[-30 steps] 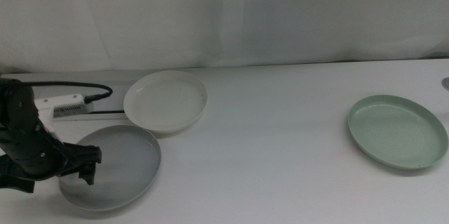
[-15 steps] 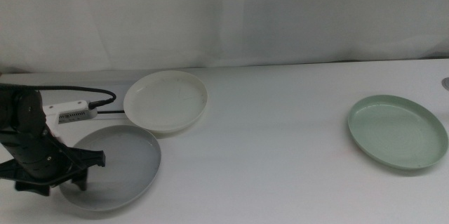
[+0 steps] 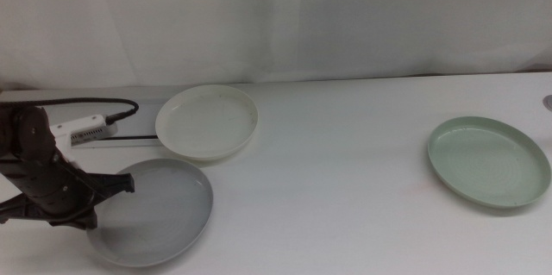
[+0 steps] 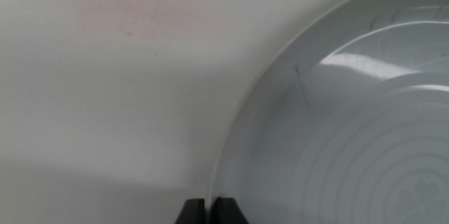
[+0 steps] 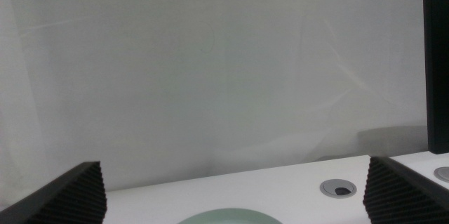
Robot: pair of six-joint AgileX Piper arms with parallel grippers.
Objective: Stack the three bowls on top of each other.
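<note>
Three bowls lie unstacked on the white bench (image 3: 345,154). The left end effector (image 3: 93,215) is closed on the near-left rim of the grey bowl (image 3: 159,215); the left wrist view shows its jaws nearly together with the rim edge pinched between them. Compared with half a second ago, the grey bowl has shifted rightward and looks tilted, its rim now closer to the cream-white bowl (image 3: 207,121), which has not moved. This suggests the carry toward a first stack has begun. The mint green bowl (image 3: 488,161) sits well apart at the far right, untouched. The right end effector (image 5: 231,196) waits short of it with jaws spread wide and holding nothing. A white bracket is mounted on the left arm.
</note>
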